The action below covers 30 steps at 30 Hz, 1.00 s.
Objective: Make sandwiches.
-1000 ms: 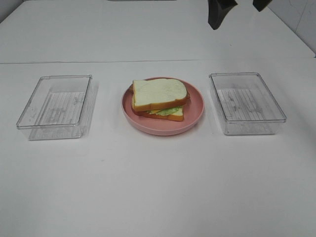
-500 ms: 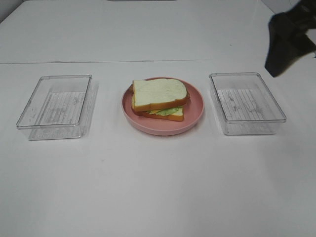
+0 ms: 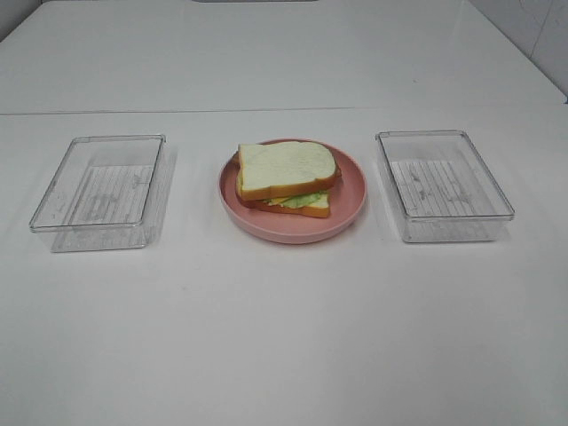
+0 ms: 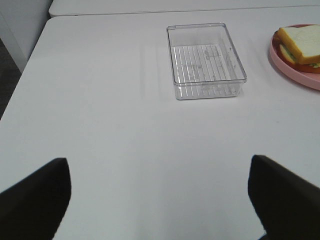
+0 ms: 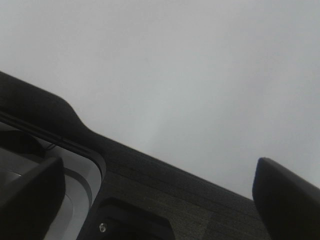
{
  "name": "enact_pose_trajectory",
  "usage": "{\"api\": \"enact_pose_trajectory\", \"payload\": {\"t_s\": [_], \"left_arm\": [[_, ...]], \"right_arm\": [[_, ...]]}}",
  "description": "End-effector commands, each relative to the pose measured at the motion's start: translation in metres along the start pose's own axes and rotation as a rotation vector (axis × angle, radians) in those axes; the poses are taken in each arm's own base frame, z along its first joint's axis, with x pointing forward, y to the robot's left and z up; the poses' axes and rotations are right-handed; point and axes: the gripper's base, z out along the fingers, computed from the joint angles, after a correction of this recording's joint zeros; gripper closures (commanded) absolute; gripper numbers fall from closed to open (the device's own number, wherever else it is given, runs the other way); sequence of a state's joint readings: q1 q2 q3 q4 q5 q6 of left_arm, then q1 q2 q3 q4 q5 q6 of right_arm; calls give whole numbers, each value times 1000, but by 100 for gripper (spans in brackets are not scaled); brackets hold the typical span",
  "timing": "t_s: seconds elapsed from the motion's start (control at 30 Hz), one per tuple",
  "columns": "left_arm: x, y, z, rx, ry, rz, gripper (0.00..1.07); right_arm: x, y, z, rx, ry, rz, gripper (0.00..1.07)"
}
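A stacked sandwich of white bread with orange crust, green lettuce and yellow cheese peeking out below, lies on a pink round plate at the table's middle. Its edge also shows in the left wrist view as the sandwich on the plate. My left gripper stands open over bare table, well short of the left tray, nothing between its fingers. My right gripper is open too, facing a blank white surface and dark equipment off the table. Neither gripper appears in the exterior high view.
Two clear plastic trays flank the plate: the left tray, also in the left wrist view as the tray, and the right tray. Both look bare inside. The table's left edge drops to a dark floor.
The right arm, seen at the far top and then at the upper right edge of the exterior high view, has swung out of that view. The sandwich, plate and trays have not moved.
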<state>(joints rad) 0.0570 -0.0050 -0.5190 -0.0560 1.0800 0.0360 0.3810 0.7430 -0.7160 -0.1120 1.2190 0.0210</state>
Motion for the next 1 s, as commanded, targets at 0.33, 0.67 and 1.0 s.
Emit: {"api": "enact_pose_trajectory", "payload": {"t_s": [0.33,0.67,1.0], "left_arm": [[0,-1,-1,5,-15,-4,18],[0,-1,-1,5,-15,-4,18],[0,0,0,3,-8,-4,18]], "right_arm": [[88,-3,-2,125,-279,223,8],[115,10,4,209,-592,334,8],[115,11,4,190,-597,321,8]]}}
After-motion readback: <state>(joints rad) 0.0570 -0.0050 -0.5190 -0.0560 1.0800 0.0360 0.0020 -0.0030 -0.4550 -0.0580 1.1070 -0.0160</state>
